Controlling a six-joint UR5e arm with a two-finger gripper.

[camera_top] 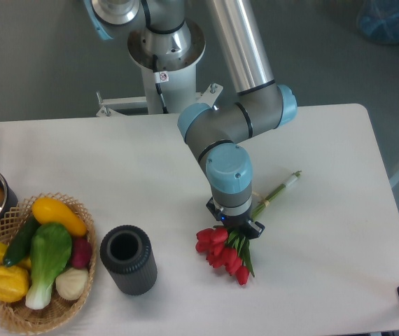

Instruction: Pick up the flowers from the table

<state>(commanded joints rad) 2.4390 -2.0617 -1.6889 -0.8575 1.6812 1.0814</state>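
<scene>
Flowers (pixel 225 253): glossy red tulip heads, dark green leaves and a long pale stem are seen lying on the table, right of centre; the blooms are aimed toward 7 o'clock, the stem tip toward 2 o'clock.
Gripper (pixel 234 225): black, set directly over the leafy part of the bunch; whether it is spread or pinching cannot be told, as the fingers are hidden by the wrist.
Table (pixel 332 175): smooth, flat, white, round-cornered.
Cup (pixel 128 259): dark ribbed cylinder, open-topped, at 9 o'clock of the blooms.
Basket (pixel 17 308): woven wicker, filled with plastic vegetables.
</scene>
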